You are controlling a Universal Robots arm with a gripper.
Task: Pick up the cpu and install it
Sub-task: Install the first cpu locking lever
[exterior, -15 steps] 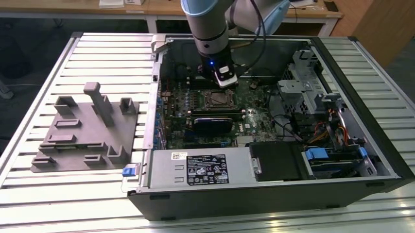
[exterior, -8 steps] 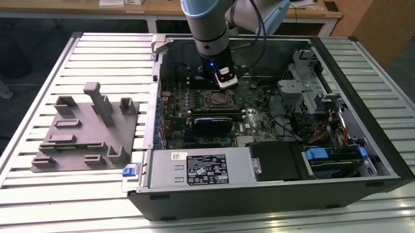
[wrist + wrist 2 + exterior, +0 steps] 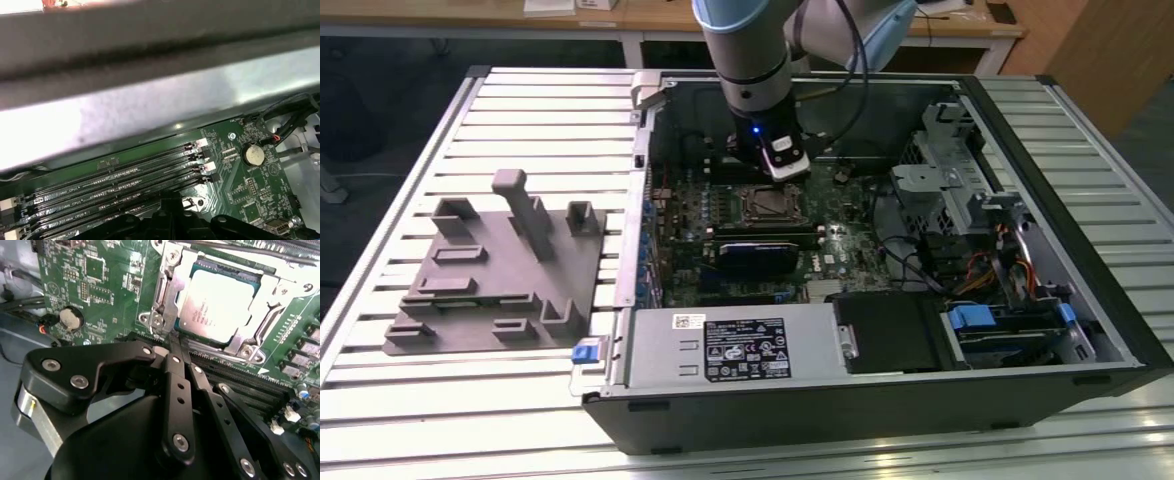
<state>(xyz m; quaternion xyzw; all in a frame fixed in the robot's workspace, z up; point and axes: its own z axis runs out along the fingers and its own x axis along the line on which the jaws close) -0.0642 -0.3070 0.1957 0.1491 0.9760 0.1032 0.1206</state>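
From across the room, in the exterior view, the arm's black gripper (image 3: 781, 165) hangs inside the open black computer case (image 3: 881, 400), just behind the metal-framed processor socket (image 3: 770, 205). In the second wrist view, the small square silvery-topped cpu (image 3: 217, 307) lies flat in that socket, just beyond the gripper's tips (image 3: 172, 342), which are drawn together on nothing. In the first wrist view, long black memory slots (image 3: 115, 182) run beside the socket.

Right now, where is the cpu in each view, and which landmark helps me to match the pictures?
Exterior view: the cpu is in the socket, mid-motherboard, inside the case.
Second wrist view: the cpu lies in the socket, beyond the memory slots.
First wrist view: memory slots and the coin cell.
Landmark: the coin cell, in both wrist views.
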